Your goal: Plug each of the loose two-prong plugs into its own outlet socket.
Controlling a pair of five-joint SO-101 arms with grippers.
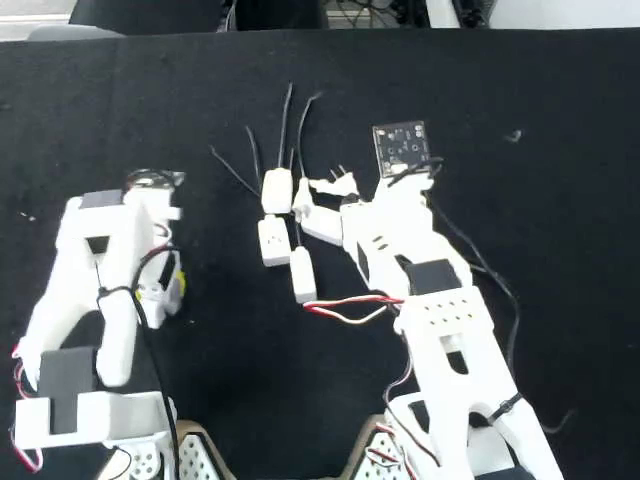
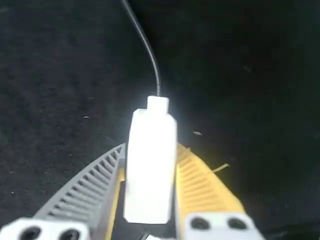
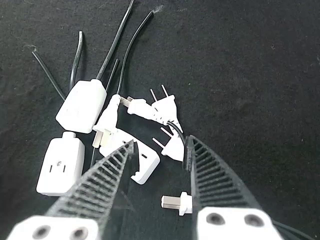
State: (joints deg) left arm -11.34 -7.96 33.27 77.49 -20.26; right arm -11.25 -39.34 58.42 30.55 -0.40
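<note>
My left gripper (image 2: pixel 150 152) is shut on a white outlet socket (image 2: pixel 150 160) with a black wire, held between a grey and a yellow finger. In the high view that gripper (image 1: pixel 164 285) is at the table's left, away from the other parts. My right gripper (image 3: pixel 160 144) stands open over a cluster of loose white two-prong plugs; one plug (image 3: pixel 172 146) lies between its fingertips, two more plugs (image 3: pixel 165 107) (image 3: pixel 137 106) just beyond. In the high view this gripper (image 1: pixel 318 205) sits beside the sockets (image 1: pixel 277 190) (image 1: pixel 272 241) (image 1: pixel 302 273) at mid-table.
Black wires fan out from the sockets toward the far edge. A small dark printed board (image 1: pixel 402 145) sits on the right arm's wrist. A short white piece (image 3: pixel 177 202) rests close under the right gripper. Red and white cables (image 1: pixel 345 305) loop beside the right arm.
</note>
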